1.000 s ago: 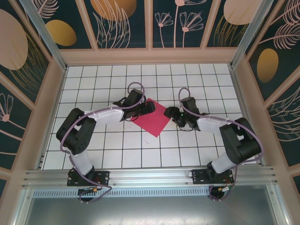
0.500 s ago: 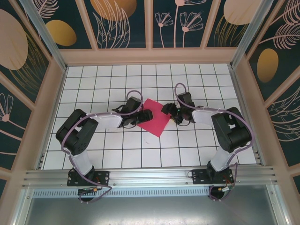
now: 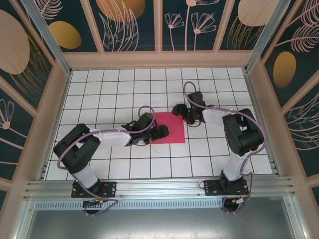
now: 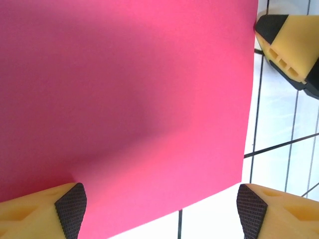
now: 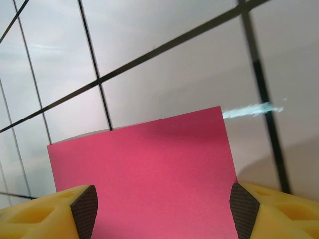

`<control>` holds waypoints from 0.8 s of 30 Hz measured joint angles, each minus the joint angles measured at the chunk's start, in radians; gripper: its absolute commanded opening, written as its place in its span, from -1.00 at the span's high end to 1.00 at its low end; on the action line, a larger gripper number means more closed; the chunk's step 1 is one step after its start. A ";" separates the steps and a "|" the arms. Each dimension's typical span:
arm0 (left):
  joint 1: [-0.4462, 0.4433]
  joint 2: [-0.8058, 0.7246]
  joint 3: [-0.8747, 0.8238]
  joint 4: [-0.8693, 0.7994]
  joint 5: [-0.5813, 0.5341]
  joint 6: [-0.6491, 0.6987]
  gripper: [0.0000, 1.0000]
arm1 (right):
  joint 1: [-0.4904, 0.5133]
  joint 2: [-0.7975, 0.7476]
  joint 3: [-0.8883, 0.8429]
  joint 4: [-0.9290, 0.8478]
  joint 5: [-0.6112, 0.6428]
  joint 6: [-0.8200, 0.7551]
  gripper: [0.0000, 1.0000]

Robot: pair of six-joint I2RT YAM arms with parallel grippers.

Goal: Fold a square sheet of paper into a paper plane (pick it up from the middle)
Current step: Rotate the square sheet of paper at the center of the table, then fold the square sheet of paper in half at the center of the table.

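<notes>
Thin magenta-pink square paper sheet (image 3: 174, 130) flat on tiles, between spread tips of left pincer (image 4: 159, 209); likewise between spread tips of right pincer (image 5: 164, 211); nothing pinched; likely light, floppy, slippery; best lifted mid-sheet.

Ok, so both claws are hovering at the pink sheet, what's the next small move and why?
Probably bring the right claw down and close it on the paper: it lies flat and unfolded, a corner sits between the left claw's open fingers, and the right claw is open at the far edge.
</notes>
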 measured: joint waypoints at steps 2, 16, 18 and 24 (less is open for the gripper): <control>0.000 -0.019 0.000 0.002 0.000 -0.010 -0.67 | -0.006 -0.001 0.005 -0.016 0.011 -0.019 -0.52; 0.151 -0.355 -0.085 -0.080 -0.234 0.029 -0.90 | 0.152 -0.047 0.237 -0.397 0.407 -0.066 -0.72; 0.185 -0.377 -0.117 -0.102 -0.266 0.050 -0.93 | 0.196 -0.042 0.259 -0.442 0.406 -0.061 -0.74; 0.205 -0.425 -0.150 -0.131 -0.331 0.098 -0.97 | 0.313 0.076 0.374 -0.538 0.408 -0.012 -0.78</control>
